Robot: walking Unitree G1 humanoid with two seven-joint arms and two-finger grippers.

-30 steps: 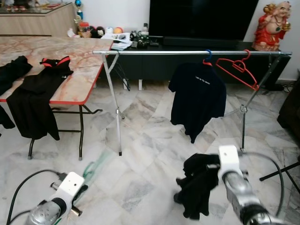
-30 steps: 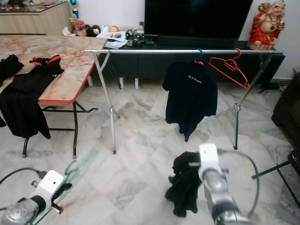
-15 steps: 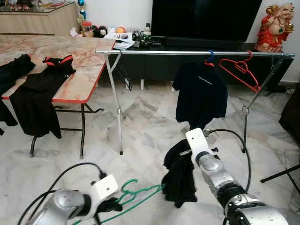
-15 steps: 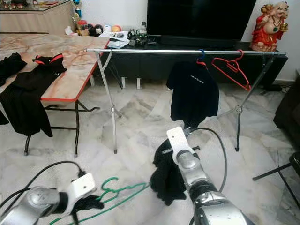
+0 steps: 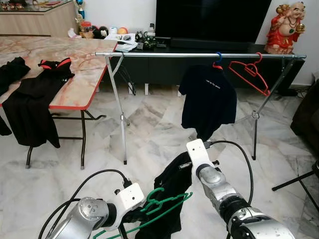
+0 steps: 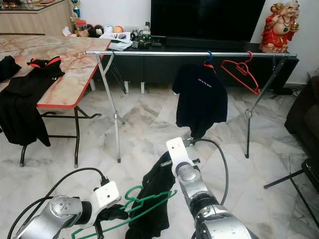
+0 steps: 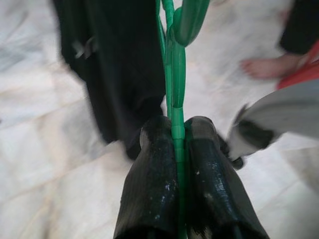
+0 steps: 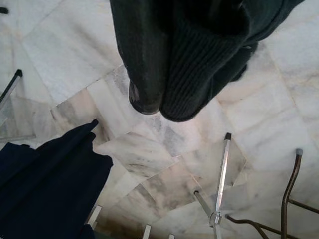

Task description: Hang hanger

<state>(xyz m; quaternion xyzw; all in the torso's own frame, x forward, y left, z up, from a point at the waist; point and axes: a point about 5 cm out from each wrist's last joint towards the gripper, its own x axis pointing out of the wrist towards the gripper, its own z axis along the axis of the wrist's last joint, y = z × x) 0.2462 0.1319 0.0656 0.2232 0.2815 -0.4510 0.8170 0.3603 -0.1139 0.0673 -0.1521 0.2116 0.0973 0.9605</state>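
Pinching the green hanger [image 5: 162, 205] flat between its two fingers, the left gripper [image 7: 175, 149] holds it at the lower centre of the left eye frame, in front of the black garment [image 5: 167, 196] that the right gripper [image 8: 169, 94] has clamped in its folds. The step in hand looks like threading the hanger into the garment. Next, its arm must slip inside the collar before anything goes up to the rail [image 5: 199, 55] across the upper frame.
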